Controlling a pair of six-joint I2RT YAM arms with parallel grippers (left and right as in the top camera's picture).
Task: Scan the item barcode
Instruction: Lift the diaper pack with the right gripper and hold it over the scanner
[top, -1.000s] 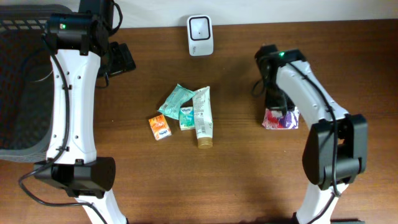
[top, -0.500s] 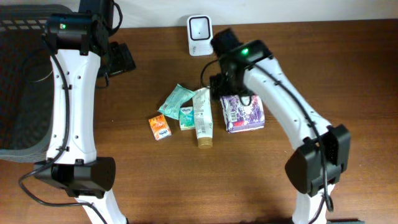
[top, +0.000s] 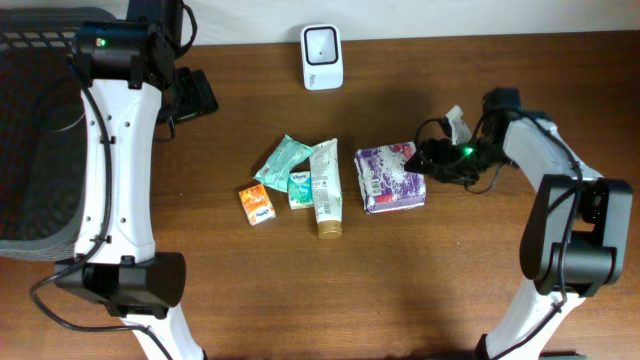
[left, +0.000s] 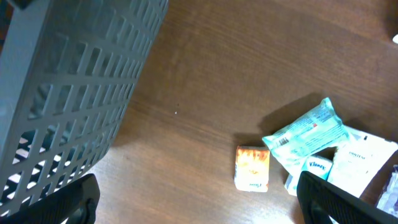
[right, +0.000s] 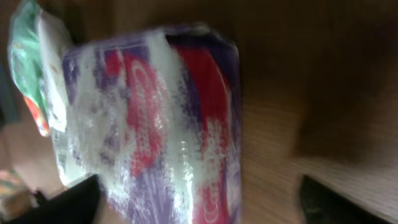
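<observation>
The purple wrapped pack (top: 390, 178) lies flat on the brown bench (top: 480, 290), a little right of centre in the overhead view, just beside the right edge of a cream tube (top: 325, 187). The white barcode scanner (top: 322, 57) stands at the top centre of the frame by the bench's back edge, well apart from the pack.

The right claw (top: 432, 160) sits low at the pack's upper right corner with its jaws spread. The right wrist view is blurred; it shows the two dark fingertips (right: 68, 202) at the bottom corners, far apart, and the pack's purple, red and white wrap filling the left and middle of the frame. Whether a finger touches the wrap cannot be told.

The left claw (top: 195, 95) hangs in the upper left of the overhead view, beside a dark grey lattice basket (top: 30, 150) at the left edge. Its jaws are also spread and hold nothing.

Left of the tube lies a small cluster: a teal pouch (top: 285, 160), a Kleenex tissue pack (top: 300, 189) touching the tube, and an orange mini pack (top: 256, 203) at the lower left.
</observation>
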